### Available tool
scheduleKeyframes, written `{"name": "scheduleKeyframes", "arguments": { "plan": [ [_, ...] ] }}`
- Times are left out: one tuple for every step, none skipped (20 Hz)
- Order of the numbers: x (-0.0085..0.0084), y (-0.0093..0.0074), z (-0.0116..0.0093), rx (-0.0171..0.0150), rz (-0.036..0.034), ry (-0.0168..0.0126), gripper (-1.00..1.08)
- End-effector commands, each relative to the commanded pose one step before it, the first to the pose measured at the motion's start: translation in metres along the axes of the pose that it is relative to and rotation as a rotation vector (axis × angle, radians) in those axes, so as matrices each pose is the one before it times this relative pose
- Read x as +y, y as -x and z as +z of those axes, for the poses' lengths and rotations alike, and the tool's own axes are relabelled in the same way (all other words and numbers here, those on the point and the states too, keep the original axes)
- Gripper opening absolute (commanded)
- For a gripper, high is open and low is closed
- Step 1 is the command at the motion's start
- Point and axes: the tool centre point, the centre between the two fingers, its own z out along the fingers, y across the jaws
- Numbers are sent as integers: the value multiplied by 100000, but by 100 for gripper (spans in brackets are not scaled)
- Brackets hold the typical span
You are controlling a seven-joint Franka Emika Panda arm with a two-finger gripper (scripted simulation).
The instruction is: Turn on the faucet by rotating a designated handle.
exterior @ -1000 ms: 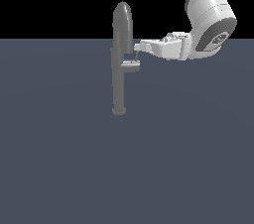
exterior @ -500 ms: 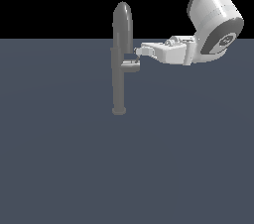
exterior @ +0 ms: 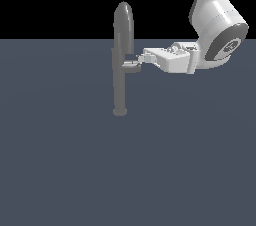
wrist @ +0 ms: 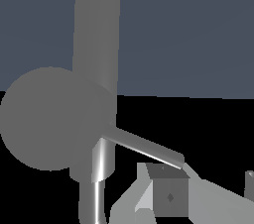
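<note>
At the column's side, on the exterior view's right, the gripper [exterior: 139,61] reaches in level, its fingertips meeting the handle [exterior: 131,67].
- Finger state: cannot tell. In the exterior view the tips merge with the grey stub; in the wrist view one pale finger [wrist: 149,191] and a grey block beside it show near the lever's end, the gap between the fingers not readable.
- Handle: short grey stub jutting sideways from the column toward the exterior view's right, roughly midway up. Wrist view shows its thin rod lever [wrist: 144,147] running out from the column, far end touching or just beside the finger block.
- Hand body: white, boxy, horizontal, joined to a fat white wrist link with a dark round cap; the arm [exterior: 215,17] rises out of frame at upper right of the exterior view.
- Faucet [exterior: 120,77]: tall slim grey column, upright, small round flange at the foot, rounded arched top well above the handle.
- Ground: flat dark slate floor [exterior: 125,170] under the flange; black band behind it.
</note>
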Motion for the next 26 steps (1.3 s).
{"name": "scheduleKeyframes", "arguments": {
  "plan": [
    [6,3,2,-27,-14,14,-100],
    [147,-759,-2,-108,470,-31,-100],
    [146,-756,-2,-108,470,-31,-100],
    [144,-752,-3,-108,468,-32,-100],
    [143,-748,-3,-107,465,-32,-100],
    [141,-744,-4,-107,463,-33,-100],
    [138,-737,-4,-106,458,-34,-100],
    [132,-722,-6,-104,450,-35,-100],
    [0,0,0,0,0,0,-100],
    [-781,2694,50,514,-4093,689,-100],
    [-65,-553,-2,-52,411,-69,-100],
    [-65,-548,-3,-52,408,-69,-100],
    [-64,-544,-3,-51,405,-68,-100],
    [-64,-538,-3,-51,400,-67,-100],
    [-64,-535,-3,-50,400,-68,-100],
    [-63,-527,-3,-49,391,-66,-100],
    [-63,-524,-4,-49,391,-66,-100],
    [-63,-517,-4,-48,385,-65,-100],
    [-63,-512,-5,-48,382,-65,-100],
    [-63,-506,-6,-47,379,-64,-100],
    [0,0,0,0,0,0,-100],
    [-660,3833,-1,170,-5814,1727,-100],
    [-135,-414,0,-14,426,-126,-100],
    [-133,-409,0,-14,421,-124,-100],
    [-132,-407,0,-14,419,-124,-100],
    [-132,-404,0,-14,416,-123,-100]
  ]
}}
